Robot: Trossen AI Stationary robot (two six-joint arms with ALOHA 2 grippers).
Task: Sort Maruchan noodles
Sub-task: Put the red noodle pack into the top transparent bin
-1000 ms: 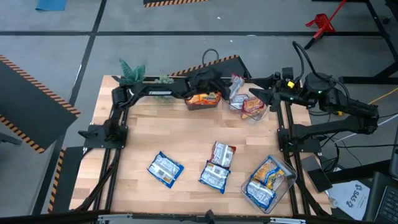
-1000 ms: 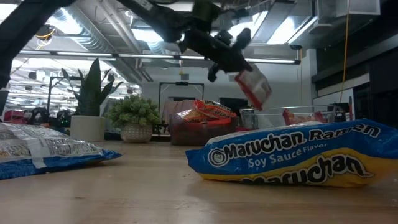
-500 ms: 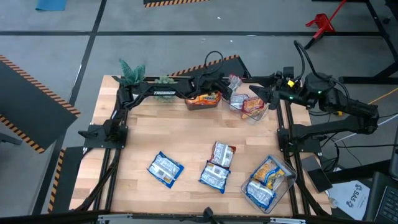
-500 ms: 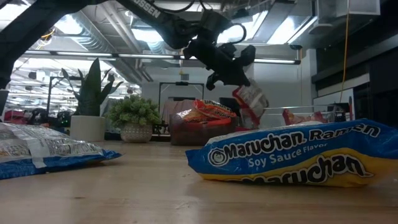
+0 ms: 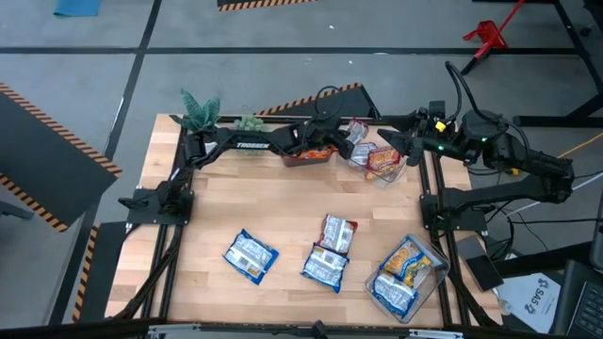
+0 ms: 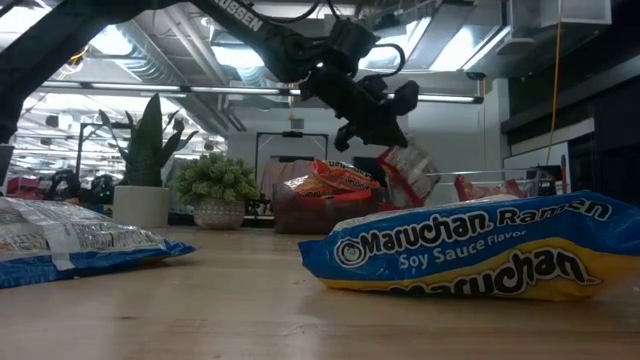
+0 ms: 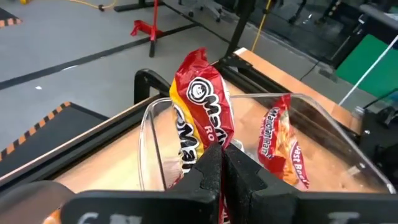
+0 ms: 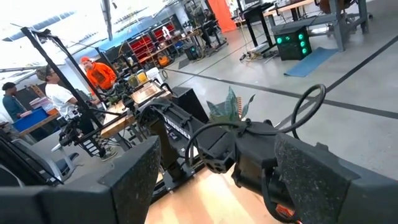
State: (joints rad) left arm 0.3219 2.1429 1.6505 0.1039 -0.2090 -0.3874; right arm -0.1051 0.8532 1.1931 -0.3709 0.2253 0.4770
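My left gripper [image 5: 342, 136] is shut on a red Maruchan noodles packet [image 7: 202, 102], which it keeps over the left wall of a clear bin [image 7: 149, 127] at the table's far right. Another red packet [image 7: 283, 149] lies inside that bin. In the low view the held packet [image 6: 405, 170] hangs tilted under the gripper [image 6: 385, 120]. Three loose packets [image 5: 250, 255] [image 5: 326, 268] [image 5: 338, 232] lie flat on the near half of the table. My right gripper [image 5: 388, 143] waits open, raised beside the far right bin. My left gripper pinches the red packet at one end [image 7: 214, 142] between its two shut fingers. The fingers come from the table's left, slanting a little downward. The packet is lifted clear of the table and tilted, its free end out beyond the fingers over the bin; whether it touches the bin, I cannot tell.
A bin with orange packets [image 5: 307, 152] stands at the far middle, under my left arm. A bin with blue packets [image 5: 405, 275] sits at the near right. Two potted plants [image 5: 200, 110] [image 5: 249, 122] stand at the far left. A blue packet [image 6: 470, 245] fills the low view's foreground.
My left gripper has carried the red packet a little downward over the far right bin. The packet has sunk from well above the bin to the level of its rim. The gripper stays shut.
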